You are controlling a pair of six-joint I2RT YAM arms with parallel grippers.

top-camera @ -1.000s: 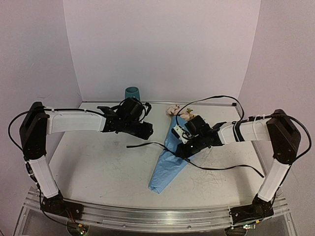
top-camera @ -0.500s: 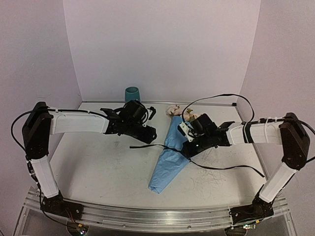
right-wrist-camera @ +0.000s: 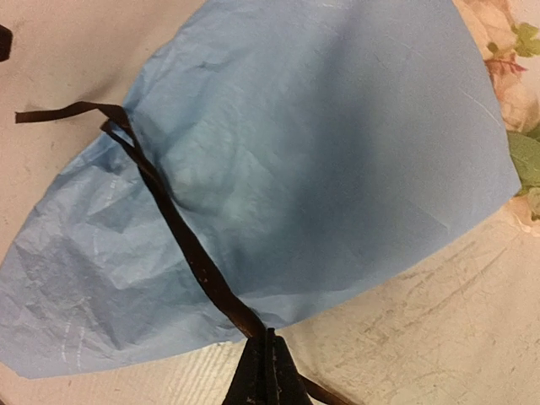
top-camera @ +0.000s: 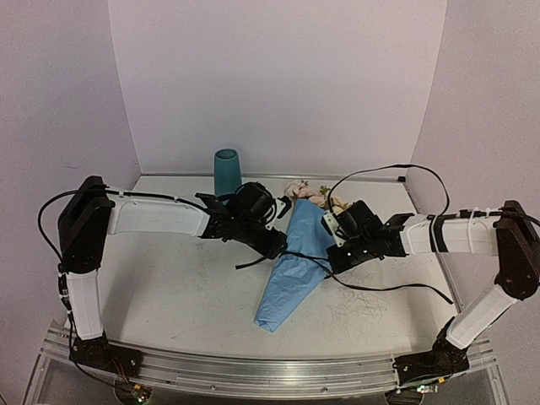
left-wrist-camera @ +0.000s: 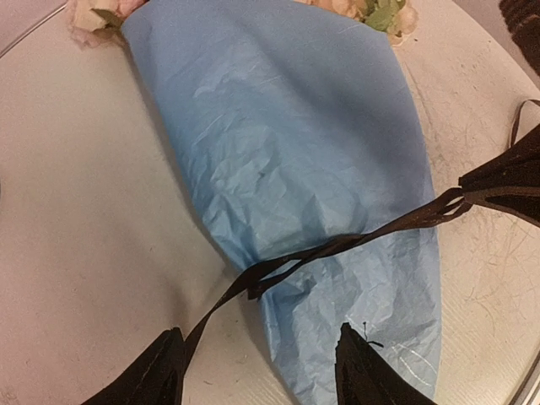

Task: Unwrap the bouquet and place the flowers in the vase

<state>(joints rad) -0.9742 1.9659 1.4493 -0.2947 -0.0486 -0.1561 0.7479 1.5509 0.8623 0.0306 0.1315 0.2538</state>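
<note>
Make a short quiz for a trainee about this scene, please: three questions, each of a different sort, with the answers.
1. True or false: the bouquet is already unwrapped.
2. What does the right gripper pinch? A) the black ribbon B) a flower stem C) the vase rim
3. Fill in: the left gripper hangs over the bouquet with its jaws ____.
Key: 1 false, it is a closed cone with the black ribbon across it; 2 A; 3 open.

Robot lab bench, plain white backdrop panels [top-camera: 278, 84], aluminium mounting rail [top-camera: 253, 369]
</note>
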